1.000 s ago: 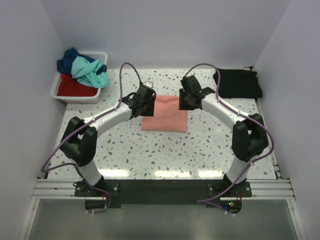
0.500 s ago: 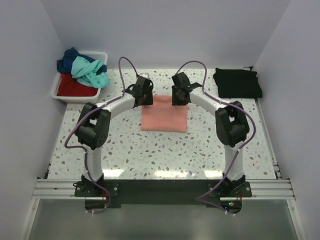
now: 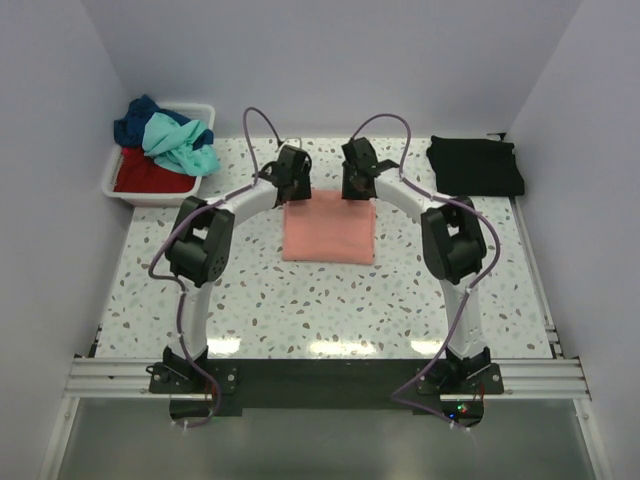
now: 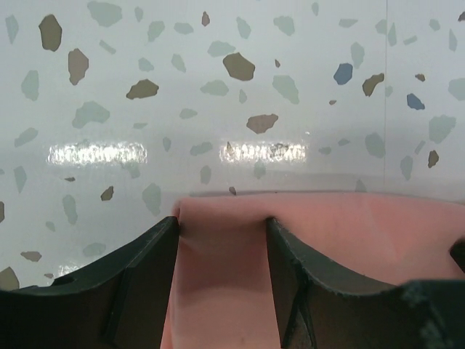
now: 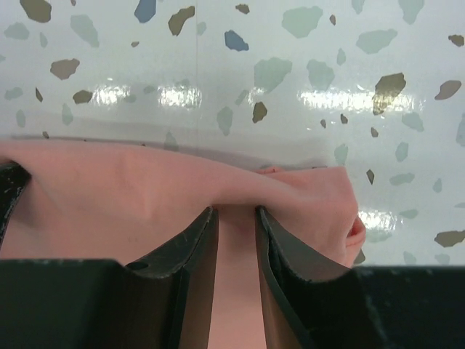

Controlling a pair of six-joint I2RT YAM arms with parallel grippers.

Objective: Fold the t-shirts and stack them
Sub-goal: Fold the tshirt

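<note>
The salmon-pink t-shirt (image 3: pixel 328 228) lies folded into a rectangle in the middle of the table. Both grippers are at its far edge. My left gripper (image 3: pixel 293 192) is over the far left corner; in the left wrist view (image 4: pixel 221 225) its jaws stand apart with flat pink cloth (image 4: pixel 349 225) between them. My right gripper (image 3: pixel 353 192) is at the far right corner; in the right wrist view (image 5: pixel 236 214) its jaws are nearly closed and stand over the pink cloth (image 5: pixel 109 196). A folded black t-shirt (image 3: pixel 476 166) lies at the back right.
A white plastic bin (image 3: pixel 150 197) at the back left holds crumpled teal (image 3: pixel 185 145), navy blue (image 3: pixel 135 122) and red (image 3: pixel 150 175) t-shirts. White walls close in the table on three sides. Both arms arch over the table beside the pink shirt.
Both grippers have moved away from me, from the shirt's sides up to its far edge, and the arms' elbows have swung inward. The pink shirt stays in place.
</note>
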